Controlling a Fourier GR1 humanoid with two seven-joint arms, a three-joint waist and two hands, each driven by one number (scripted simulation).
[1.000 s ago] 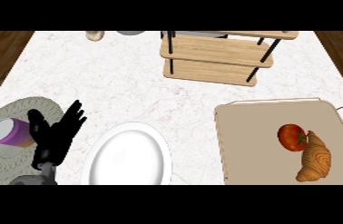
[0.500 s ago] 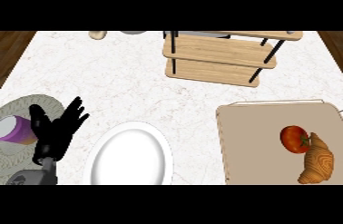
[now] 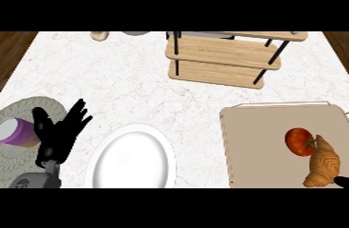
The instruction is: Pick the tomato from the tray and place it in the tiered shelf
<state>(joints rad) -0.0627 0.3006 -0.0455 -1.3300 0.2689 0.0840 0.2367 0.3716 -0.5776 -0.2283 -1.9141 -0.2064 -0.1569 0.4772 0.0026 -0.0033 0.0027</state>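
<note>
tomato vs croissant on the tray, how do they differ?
The tomato is round, red and glossy; the croissant is long, golden brown and ridged. The croissant looks the larger and reaches nearer the view's lower edge, while the tomato lies on its shelf side. Both rest on the beige tray, right beside each other, with neither held by a hand.

Bright even light, faint soft shadows, no glare
</note>
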